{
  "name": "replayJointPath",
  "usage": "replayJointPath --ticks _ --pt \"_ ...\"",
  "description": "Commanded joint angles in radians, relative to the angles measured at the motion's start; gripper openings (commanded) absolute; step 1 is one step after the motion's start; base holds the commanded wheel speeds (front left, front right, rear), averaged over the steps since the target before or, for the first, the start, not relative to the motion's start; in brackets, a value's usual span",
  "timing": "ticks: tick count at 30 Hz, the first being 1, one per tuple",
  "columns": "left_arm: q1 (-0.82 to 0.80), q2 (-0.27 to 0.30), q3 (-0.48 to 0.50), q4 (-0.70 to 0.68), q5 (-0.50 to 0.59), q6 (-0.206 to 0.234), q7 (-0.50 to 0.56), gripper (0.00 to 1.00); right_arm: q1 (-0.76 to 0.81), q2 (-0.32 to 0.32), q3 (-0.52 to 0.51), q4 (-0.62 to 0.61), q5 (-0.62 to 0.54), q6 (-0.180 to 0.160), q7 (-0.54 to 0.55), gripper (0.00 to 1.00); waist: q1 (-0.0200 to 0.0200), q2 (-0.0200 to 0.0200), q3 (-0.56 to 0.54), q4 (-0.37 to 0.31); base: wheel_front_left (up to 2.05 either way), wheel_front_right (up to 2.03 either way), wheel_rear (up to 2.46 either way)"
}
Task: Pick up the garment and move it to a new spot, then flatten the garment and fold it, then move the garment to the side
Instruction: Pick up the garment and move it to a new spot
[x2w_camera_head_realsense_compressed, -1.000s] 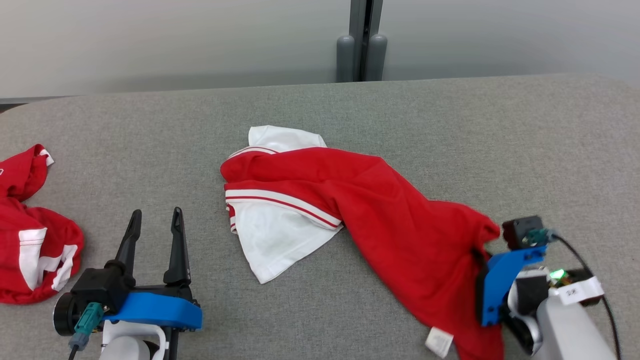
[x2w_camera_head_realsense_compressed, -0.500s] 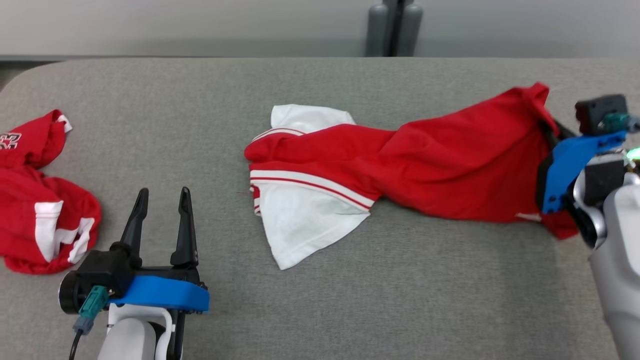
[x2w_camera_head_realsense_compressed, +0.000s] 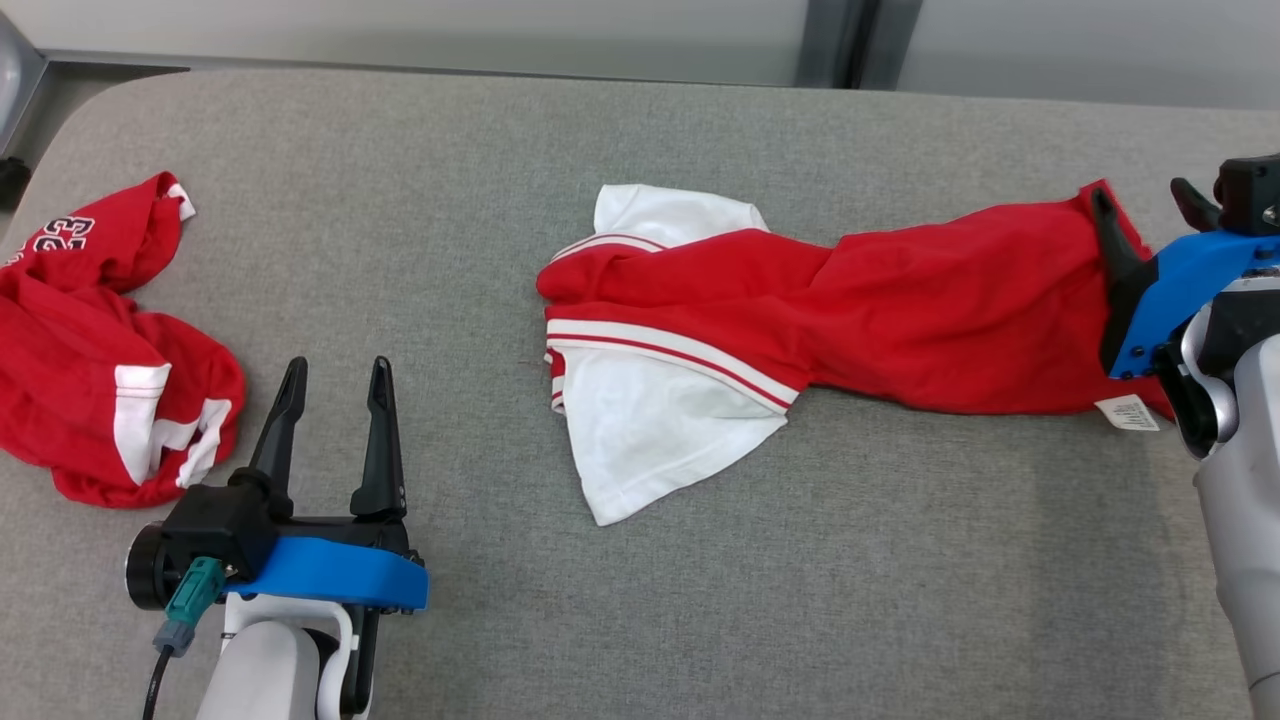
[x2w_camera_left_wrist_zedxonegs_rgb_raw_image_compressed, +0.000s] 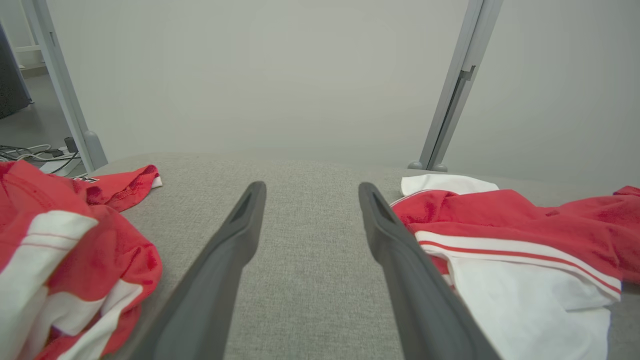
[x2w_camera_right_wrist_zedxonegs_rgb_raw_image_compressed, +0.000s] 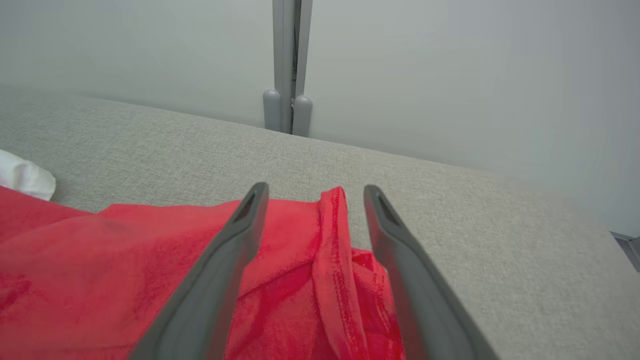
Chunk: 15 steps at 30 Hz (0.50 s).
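Item one: garment (x2w_camera_head_realsense_compressed: 900, 310), red with a white sleeve panel and red-and-white striped trim, lying rumpled on the grey bench (x2w_camera_head_realsense_compressed: 700, 600). It stretches from the bench's middle out to its right side, white part at the left end, red hem at the right end; a small white label (x2w_camera_head_realsense_compressed: 1130, 412) shows at its lower right edge. In the left wrist view the garment (x2w_camera_left_wrist_zedxonegs_rgb_raw_image_compressed: 500, 220) lies to the right of the fingers, apart from them. Item two: left jaws, two dark fingers (x2w_camera_head_realsense_compressed: 380, 430) spread wide over bare bench at the lower left, nothing between them, between the two heaps of cloth. Item three: right jaws, at the garment's right end, fingers (x2w_camera_head_realsense_compressed: 1112, 240) parted wide; in the right wrist view a raised fold of the red hem (x2w_camera_right_wrist_zedxonegs_rgb_raw_image_compressed: 332, 225) lies in the gap between the fingers (x2w_camera_right_wrist_zedxonegs_rgb_raw_image_compressed: 235, 240) and is not pinched. Item four: second red garment (x2w_camera_head_realsense_compressed: 100, 370) with white patches, bunched at the bench's left edge. Item five: grey post (x2w_camera_head_realsense_compressed: 835, 40) against the pale wall behind the bench.
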Motion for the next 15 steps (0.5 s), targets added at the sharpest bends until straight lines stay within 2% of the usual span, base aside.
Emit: replayJointPath --ticks 1,6,15 --pt "-0.002 -0.001 0.005 0.001 0.004 -0.004 -0.004 1.0 -0.004 0.001 -0.009 0.004 0.006 0.0 -0.024 1.0 -0.0002 -0.0001 -0.012 -0.01 0.0 0.0 0.0" --pt "0.022 -0.003 0.015 0.007 0.007 -0.004 -0.004 1.0 0.056 0.025 -0.02 -0.033 0.035 0.0 -0.098 1.0 -0.0002 -0.0001 -0.062 -0.04 0.0 0.0 0.0" --pt "0.077 -0.001 0.037 0.021 0.011 0.002 -0.005 1.0 0.312 0.08 -0.011 -0.254 0.127 0.0 -0.188 1.0 -0.0002 -0.0001 -0.152 -0.104 0.0 0.0 0.0"
